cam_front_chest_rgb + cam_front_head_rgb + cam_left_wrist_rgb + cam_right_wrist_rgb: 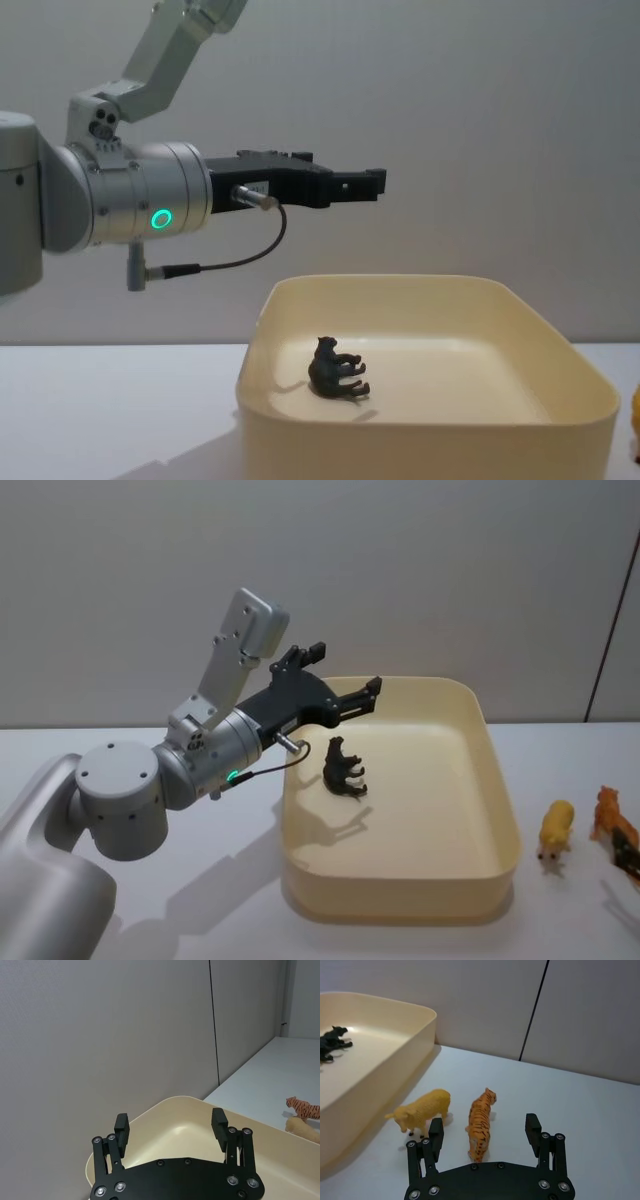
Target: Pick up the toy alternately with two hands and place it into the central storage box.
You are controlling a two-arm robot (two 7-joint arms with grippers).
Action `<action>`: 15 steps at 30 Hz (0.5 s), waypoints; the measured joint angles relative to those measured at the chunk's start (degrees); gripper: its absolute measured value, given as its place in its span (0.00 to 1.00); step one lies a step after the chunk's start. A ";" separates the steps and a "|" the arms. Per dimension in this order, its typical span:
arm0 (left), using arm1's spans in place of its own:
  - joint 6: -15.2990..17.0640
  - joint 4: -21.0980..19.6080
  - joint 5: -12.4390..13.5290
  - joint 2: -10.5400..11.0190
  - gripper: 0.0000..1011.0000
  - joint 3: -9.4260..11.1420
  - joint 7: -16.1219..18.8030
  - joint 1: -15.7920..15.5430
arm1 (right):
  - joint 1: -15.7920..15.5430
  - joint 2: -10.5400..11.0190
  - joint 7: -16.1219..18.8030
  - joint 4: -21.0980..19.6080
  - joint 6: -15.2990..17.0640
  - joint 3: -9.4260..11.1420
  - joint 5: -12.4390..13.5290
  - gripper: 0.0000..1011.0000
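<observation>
Hovering over the left rear part of the box (506, 810), my left gripper (345, 670) is spread wide and pinches nothing. From the chest it hangs level, well above the rim, with the green ring lit on the silver wrist behind it. From the left wrist the two black fingers (121, 1127) stand apart, with the cream wall of the box beyond them.

A black toy (343, 768) lies on its side on the box floor, in the left half, near the left wall and below my left gripper without touching it. It is the one toy I see inside.

My right gripper (484, 1125) is also spread and empty. It sits low over the white table (560, 750), to the right of the box. Two more toys stand there on their feet, outside the box. A yellow toy (556, 830) is just beside the box's right wall. An orange striped tiger (615, 825) stands just beside that, on the side away from the box, the two apart from each other. From the right wrist the tiger shows between my right fingers (436, 1132), and the yellow toy lies just past the finger nearer the box. Neither finger touches either toy.
</observation>
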 joint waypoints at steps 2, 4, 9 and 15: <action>0.00 0.00 0.00 0.00 0.99 0.00 0.00 0.00 | 0.09 0.04 -0.01 0.64 0.36 0.09 -0.34 0.99; 0.00 0.00 0.00 0.00 0.99 0.00 0.00 0.00 | 0.32 0.04 0.04 1.13 0.56 0.10 -0.54 0.99; 0.00 0.00 0.00 0.00 0.99 0.00 0.00 0.00 | 1.87 -0.39 0.75 3.40 1.07 -0.08 -1.33 0.99; 0.00 0.00 0.00 0.00 0.99 0.00 0.00 0.00 | 4.56 -1.48 2.19 6.52 1.33 -0.73 -2.50 0.99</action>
